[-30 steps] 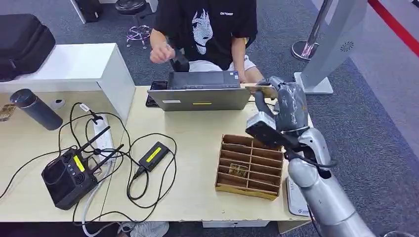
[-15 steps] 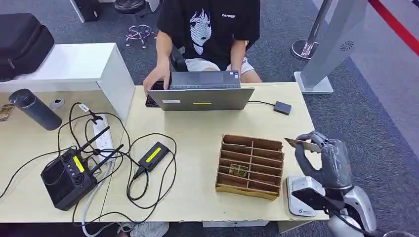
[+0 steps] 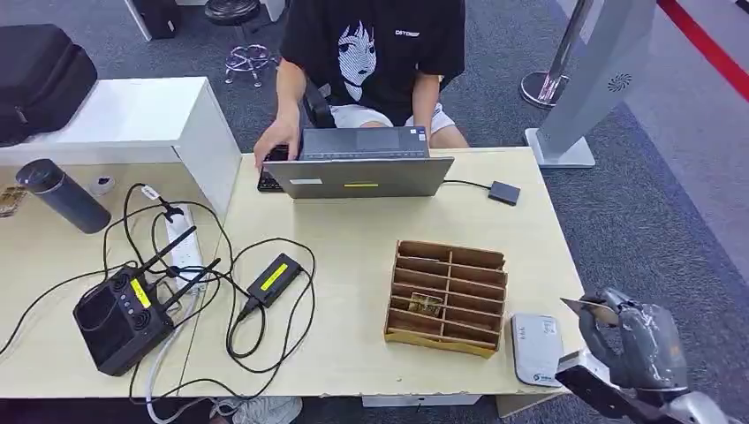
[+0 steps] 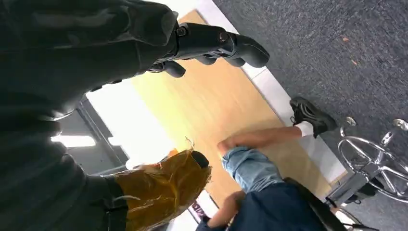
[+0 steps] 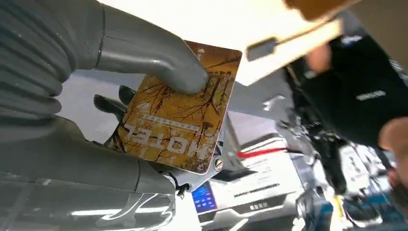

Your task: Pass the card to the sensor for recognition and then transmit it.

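Right hand (image 3: 638,346) grips the card (image 5: 179,113), thumb pressed on its printed face, fingers behind. Card and hand sit off the table's edge, just beside the white sensor (image 3: 536,348), which lies next to the wooden divider tray (image 3: 449,297). Left hand (image 4: 72,62) holds nothing, fingers loosely curled apart.

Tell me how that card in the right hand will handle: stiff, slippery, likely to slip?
The card looks flat and unbent under the right hand thumb, so probably stiff plastic. Its glossy printed face suggests it is slippery. It seems thin and light, held near one end, so it might pivot if bumped.
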Available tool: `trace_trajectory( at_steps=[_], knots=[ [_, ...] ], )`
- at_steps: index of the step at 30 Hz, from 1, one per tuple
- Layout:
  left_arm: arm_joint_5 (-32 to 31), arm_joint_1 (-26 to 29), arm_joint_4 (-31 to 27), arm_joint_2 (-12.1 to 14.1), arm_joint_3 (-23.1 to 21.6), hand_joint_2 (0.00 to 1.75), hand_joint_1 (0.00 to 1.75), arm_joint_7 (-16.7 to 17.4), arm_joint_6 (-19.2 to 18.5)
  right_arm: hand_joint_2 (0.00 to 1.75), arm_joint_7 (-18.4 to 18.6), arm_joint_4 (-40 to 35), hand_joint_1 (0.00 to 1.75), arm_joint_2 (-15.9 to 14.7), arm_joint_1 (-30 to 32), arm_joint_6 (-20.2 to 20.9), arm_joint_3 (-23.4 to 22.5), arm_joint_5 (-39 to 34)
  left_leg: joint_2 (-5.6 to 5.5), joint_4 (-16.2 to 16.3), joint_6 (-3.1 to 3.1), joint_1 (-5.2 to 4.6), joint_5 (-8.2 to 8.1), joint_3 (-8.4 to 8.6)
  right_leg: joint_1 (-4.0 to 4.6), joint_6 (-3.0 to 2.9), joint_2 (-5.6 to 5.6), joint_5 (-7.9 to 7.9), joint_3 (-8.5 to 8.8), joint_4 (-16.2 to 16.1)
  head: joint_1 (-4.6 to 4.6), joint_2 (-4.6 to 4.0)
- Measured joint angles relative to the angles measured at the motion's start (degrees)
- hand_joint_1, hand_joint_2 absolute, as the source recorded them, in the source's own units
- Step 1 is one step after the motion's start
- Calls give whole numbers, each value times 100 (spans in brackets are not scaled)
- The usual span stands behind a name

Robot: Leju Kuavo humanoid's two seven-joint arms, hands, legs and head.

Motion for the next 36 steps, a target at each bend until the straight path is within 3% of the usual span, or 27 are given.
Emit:
trace_trajectory(
  at_steps=[5,11,18,30,36],
  knots=[
    [0,-7,0,-2,0,175,0,20,-65,175,465,159,175,-199,27,175,13,500,3,0,0,0,0,0,0,0,1,0,1,0,4,0],
    [0,-9,0,-2,0,175,0,52,-92,175,589,275,175,-326,26,197,33,642,4,0,0,0,0,1,0,0,1,0,0,0,0,0],
    [7,-25,0,-4,0,175,0,96,-160,175,1038,512,175,-487,-102,413,144,1086,6,0,0,0,0,-1,0,0,1,0,1,0,2,0],
    [11,-66,0,-9,0,175,0,105,-243,175,1204,951,175,-667,-504,837,573,1232,4,0,0,0,1,0,0,0,1,1,2,1,4,0],
    [-15,-71,0,-15,0,175,0,101,-247,175,931,1018,175,-699,-633,890,868,1038,3,0,0,0,1,0,0,0,1,0,1,1,2,0]
  ],
)
